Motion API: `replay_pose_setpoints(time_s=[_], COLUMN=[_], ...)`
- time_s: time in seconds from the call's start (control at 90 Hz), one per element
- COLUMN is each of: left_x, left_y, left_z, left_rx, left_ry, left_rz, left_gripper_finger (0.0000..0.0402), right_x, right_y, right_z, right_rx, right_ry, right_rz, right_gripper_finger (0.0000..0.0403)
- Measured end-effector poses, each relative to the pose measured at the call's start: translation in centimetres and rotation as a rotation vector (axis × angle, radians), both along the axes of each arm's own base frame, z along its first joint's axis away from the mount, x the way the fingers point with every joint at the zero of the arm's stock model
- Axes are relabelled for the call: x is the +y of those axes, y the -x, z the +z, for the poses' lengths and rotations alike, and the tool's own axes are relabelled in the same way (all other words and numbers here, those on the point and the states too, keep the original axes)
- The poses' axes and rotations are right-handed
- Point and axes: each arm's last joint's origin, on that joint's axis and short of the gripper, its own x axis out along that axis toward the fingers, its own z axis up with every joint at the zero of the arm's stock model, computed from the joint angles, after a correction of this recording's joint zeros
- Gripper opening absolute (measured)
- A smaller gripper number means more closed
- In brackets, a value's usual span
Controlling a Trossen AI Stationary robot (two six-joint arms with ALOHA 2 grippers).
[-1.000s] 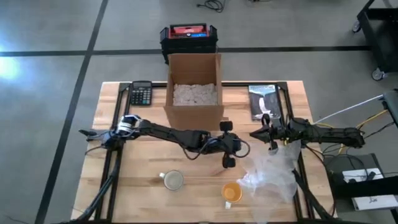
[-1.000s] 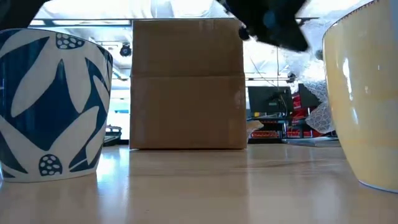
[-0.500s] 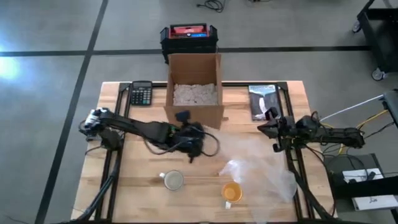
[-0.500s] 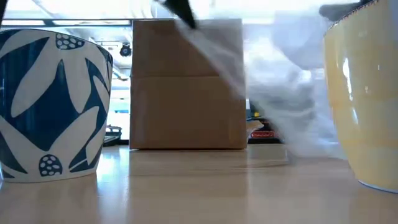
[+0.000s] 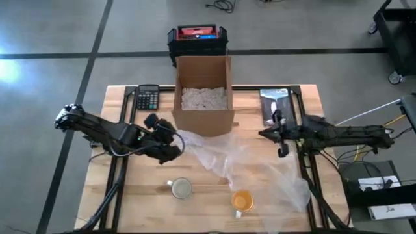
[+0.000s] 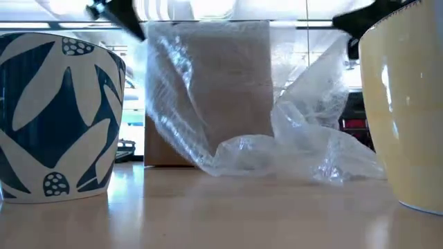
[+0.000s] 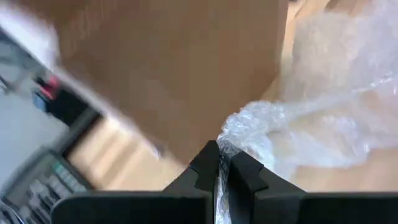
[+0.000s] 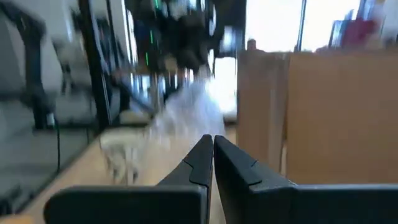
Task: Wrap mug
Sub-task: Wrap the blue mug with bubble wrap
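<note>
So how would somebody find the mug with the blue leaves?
Start at the cardboard box at the table's far edge and come to the near edge. Two mugs stand there; take the left one, the blue-leaf mug, not the yellow mug.

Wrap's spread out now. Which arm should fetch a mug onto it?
Right, probably. The left gripper is shut on the wrap, pinning its corner by the box. The right gripper is shut on nothing, beside the wrap. The yellow mug sits at the wrap's near edge, on the right's side.
</note>
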Motion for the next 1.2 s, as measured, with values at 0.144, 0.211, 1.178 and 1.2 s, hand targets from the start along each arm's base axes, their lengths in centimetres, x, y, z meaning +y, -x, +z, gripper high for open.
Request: replay_pose_setpoints(time_s=[0.144, 0.211, 1.178, 1.2], left_x=[0.1, 0.2, -2.3, -2.4], left_y=[1.4, 1.8, 5.3, 5.4], left_z=[-2.6, -3.7, -7.6, -7.6], left_rx=[0.023, 0.042, 0.254, 0.254], left_ry=[0.059, 0.07, 0.428, 0.429], left_rz=[0.043, 0.064, 0.235, 0.239], left_gripper_finger=[0.0, 0.0, 0.0, 0.0], right_x=[0.8, 1.6, 6.0, 6.0], right_y=[-3.5, -5.1, -9.4, -9.3], right_z=[2.0, 3.0, -7.5, -7.4], right_rx=[0.123, 0.169, 1.308, 1.309], right_ry=[-0.008, 0.013, 0.237, 0.242], right_rz=[0.079, 0.138, 0.032, 0.036], right_gripper_finger=[0.0, 0.0, 0.0, 0.0])
